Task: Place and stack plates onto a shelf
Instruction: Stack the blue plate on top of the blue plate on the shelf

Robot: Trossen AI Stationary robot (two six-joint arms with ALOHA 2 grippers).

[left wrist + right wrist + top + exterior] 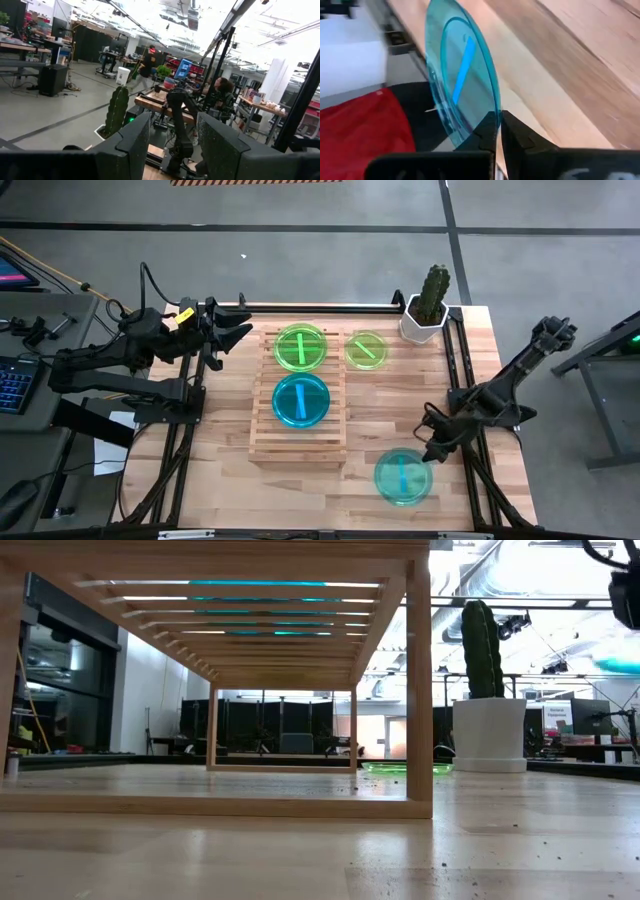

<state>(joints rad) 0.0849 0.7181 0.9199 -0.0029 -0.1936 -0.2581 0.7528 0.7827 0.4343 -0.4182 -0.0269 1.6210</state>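
The light wooden shelf (298, 442) stands mid-table. A lime green plate (300, 347) and a cyan blue plate (300, 400) lie flat on its slats. Another green plate (366, 349) lies on the table to the right of the shelf's far end and also shows in the low view (400, 768). My right gripper (432, 452) is near the table's right near corner, shut on a further blue plate (403, 476). My left gripper (240, 335) hangs open in the air left of the shelf's far end, touching nothing. My right gripper pinches the blue plate's rim (487, 120) between its two fingers (520, 137), at the edge nearest the table's right side. The fingers come slanting down from the right. The plate is lifted clear of the table, roughly level, and reaches out leftward from the fingertips.
A potted cactus (430, 305) stands at the table's far right corner, close to the loose green plate. Dark frame rails (465, 395) run along the table's left and right sides. Bare plank table (400, 405) lies between the shelf and the right arm. People move about in the room behind.
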